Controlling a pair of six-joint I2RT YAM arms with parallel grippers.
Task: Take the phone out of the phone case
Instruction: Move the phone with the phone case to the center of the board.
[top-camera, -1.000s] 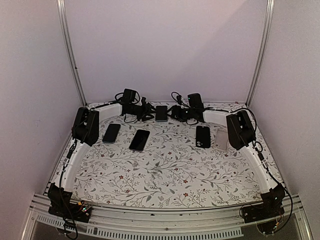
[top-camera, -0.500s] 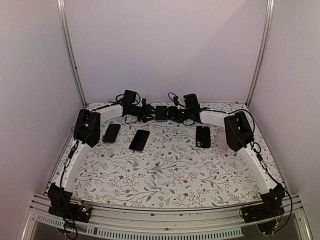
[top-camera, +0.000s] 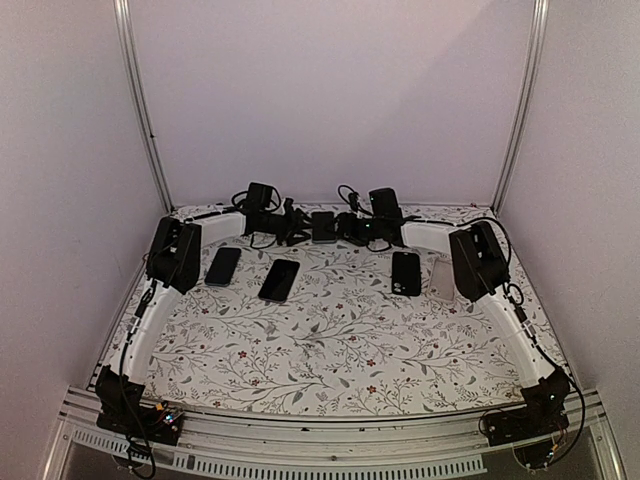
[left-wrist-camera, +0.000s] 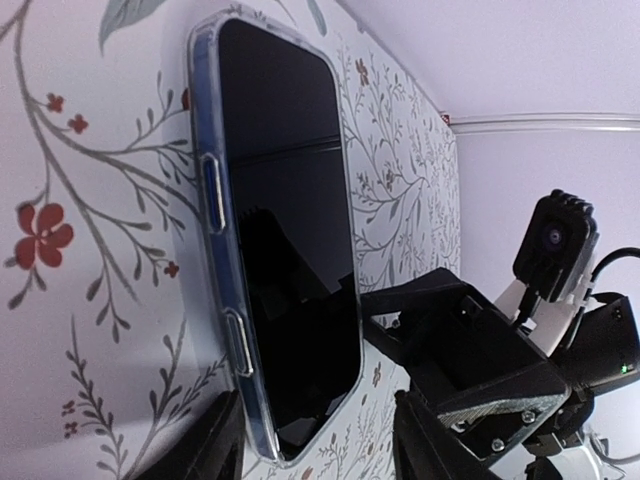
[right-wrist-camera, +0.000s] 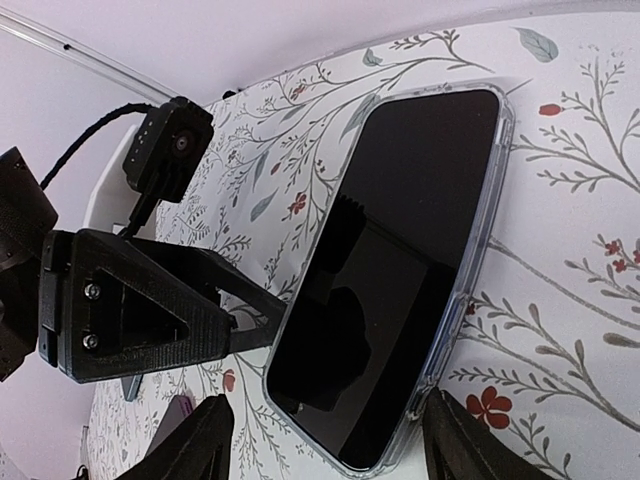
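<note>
Nearer us, flat dark phones (top-camera: 279, 280) lie on the floral tablecloth (top-camera: 330, 340). Farther back, the glossy black phone (left-wrist-camera: 290, 270) lies in its clear, round-cornered phone case (left-wrist-camera: 205, 180). The left gripper (left-wrist-camera: 315, 430) and right gripper (right-wrist-camera: 330, 410) straddle it, jaws spread. The right gripper has edged closer.

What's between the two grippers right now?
The cased phone, flat on the floral table, between the left gripper and right gripper. Top view shows it; both wrist views show it close up.
</note>
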